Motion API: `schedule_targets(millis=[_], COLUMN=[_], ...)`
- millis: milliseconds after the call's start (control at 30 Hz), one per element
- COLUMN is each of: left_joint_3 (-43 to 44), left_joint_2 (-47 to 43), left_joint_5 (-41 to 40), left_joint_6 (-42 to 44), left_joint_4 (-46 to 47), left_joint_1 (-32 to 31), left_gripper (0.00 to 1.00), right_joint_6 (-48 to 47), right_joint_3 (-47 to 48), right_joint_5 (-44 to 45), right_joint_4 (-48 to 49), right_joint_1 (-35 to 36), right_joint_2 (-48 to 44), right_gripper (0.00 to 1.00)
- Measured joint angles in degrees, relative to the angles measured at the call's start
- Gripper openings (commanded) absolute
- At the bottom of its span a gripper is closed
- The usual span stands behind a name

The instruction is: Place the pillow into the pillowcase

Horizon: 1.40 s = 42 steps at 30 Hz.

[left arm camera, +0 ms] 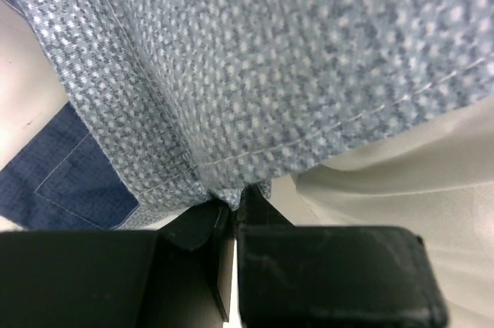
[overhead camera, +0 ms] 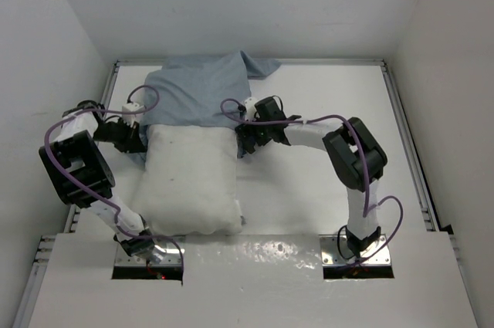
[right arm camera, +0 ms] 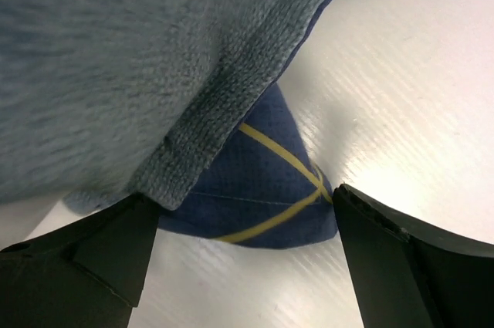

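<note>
Presently, pillow [overhead camera: 191, 181] lies with its far end at the pillowcase [overhead camera: 199, 92] mouth. Left gripper [left arm camera: 230, 208] clenched on its hem; right gripper [right arm camera: 243, 220] gapes around a loose corner — ungripped. Risk: that side sags shut, blocking the pillow.

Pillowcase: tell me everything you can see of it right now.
The pillowcase is a soft woven sack, pale grey-blue outside with a stitched hem, navy inside with yellow lines. It lies rumpled at the far middle of the table, its near hem draped over the far end of the pillow. The left gripper is shut on the hem at its left corner; the right gripper is open, jaws astride a navy corner without pinching it.
</note>
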Motion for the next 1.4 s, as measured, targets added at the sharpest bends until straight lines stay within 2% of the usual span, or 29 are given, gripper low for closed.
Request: schedule_targets(millis=[167, 200, 233, 267, 300, 333, 533, 667, 733, 800, 900, 967, 1067, 1133, 1200, 1300, 1400], left_joint_3=[0.13, 0.13, 0.13, 0.13, 0.13, 0.13, 1.38, 8.48, 13.84, 20.74, 34.99, 43.30, 48.85, 48.89, 47.78, 44.76, 44.30], left_joint_2=[0.00, 0.00, 0.00, 0.00, -0.02, -0.07, -0.87, -2.78, -4.17, -5.33, -5.75, -5.77, -6.84, -7.96, -8.55, -8.37, -5.77], left_joint_5=[-0.55, -0.63, -0.83, -0.90, -0.90, -0.85, 1.70, 7.67, 10.97, 13.92, 19.50, 23.34, 24.30, 22.69, 19.65, 15.34, 14.03], left_joint_6=[-0.15, -0.15, -0.15, -0.15, -0.15, -0.15, 0.66, 3.04, 2.36, 0.50, -11.30, -23.54, -44.04, -54.55, -60.54, -63.69, -64.32], left_joint_4=[-0.11, -0.11, -0.11, -0.11, -0.15, -0.24, -4.17, -12.48, -15.30, -17.59, -13.49, -4.35, 11.85, 18.51, 21.16, 20.28, 15.04], left_joint_1=[0.00, 0.00, 0.00, 0.00, 0.00, 0.00, 0.02, 0.02, 0.02, 0.04, 0.15, 0.37, 0.42, 0.15, -0.35, -0.42, -0.74], left_gripper=[0.00, 0.00, 0.00, 0.00, 0.00, 0.00, 0.00, 0.00, 0.00, 0.00, 0.00, 0.00, 0.00, 0.00, 0.00, 0.00, 0.00], right_joint_6=[0.04, 0.17, 0.26, 0.74, 1.22, 1.75, 7.72, 16.59, 25.86, 38.71, 58.93, 70.77, 82.25, 85.92, 87.73, 88.28, 87.25], right_joint_3=[2.73, 3.39, 4.02, 4.74, 5.33, 5.68, 2.95, 0.70, -0.09, 0.22, 7.69, 17.14, 23.19, 21.20, 15.52, 9.62, 9.33], right_joint_5=[-0.63, -1.11, -1.73, -2.56, -3.23, -4.13, -13.27, -25.27, -30.88, -34.56, -36.24, -34.42, -28.76, -25.38, -23.23, -22.47, -23.47], right_joint_4=[-0.26, -0.44, -0.57, -0.70, -0.72, -0.55, 1.25, 2.29, 9.11, 21.44, 40.50, 50.51, 60.65, 62.58, 62.45, 58.31, 49.44], right_joint_1=[0.42, 0.44, 0.44, 0.44, 0.39, 0.39, 0.35, 0.48, 0.24, -0.44, -3.82, -8.28, -15.43, -18.86, -19.02, -15.04, -9.70], right_joint_2=[4.11, 4.57, 4.98, 5.46, 5.90, 6.27, 5.46, -1.33, -6.60, -10.71, -11.50, -9.81, -10.34, -12.35, -14.47, -14.80, -13.16], right_gripper=[0.92, 0.84, 0.73, 0.56, 0.13, 0.00, 0.00, 0.00, 0.00, 0.00, 0.00, 0.00, 0.00, 0.00, 0.00, 0.00, 0.00])
